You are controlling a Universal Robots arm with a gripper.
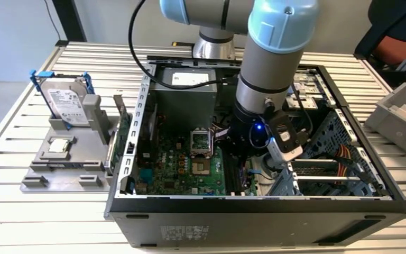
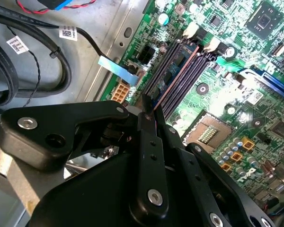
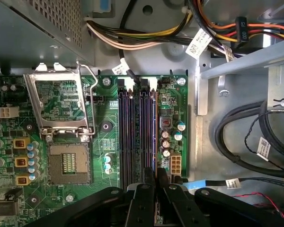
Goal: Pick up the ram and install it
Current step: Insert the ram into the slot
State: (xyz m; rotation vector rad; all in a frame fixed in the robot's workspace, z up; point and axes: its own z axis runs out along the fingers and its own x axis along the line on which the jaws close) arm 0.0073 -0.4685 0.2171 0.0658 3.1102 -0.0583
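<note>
My gripper (image 1: 249,161) reaches down inside the open computer case (image 1: 259,203), over the black memory slots (image 3: 132,137) of the green motherboard (image 3: 104,142). The ram (image 2: 177,71) shows as a thin long edge standing on edge along the slot nearest the case wall, also seen in the first wrist view (image 3: 154,137). The black fingers (image 3: 143,189) are shut on its near end in both wrist views. In the exterior view the arm and gripper hide the stick.
A CPU socket (image 3: 68,163) with its raised metal frame lies beside the slots. Black cables (image 3: 241,137) and coloured wire bundles (image 3: 146,35) run near the case wall. Outside the case stand a hard drive with blue clips (image 1: 65,103), a green card (image 1: 122,137) and a grey bin (image 1: 404,114).
</note>
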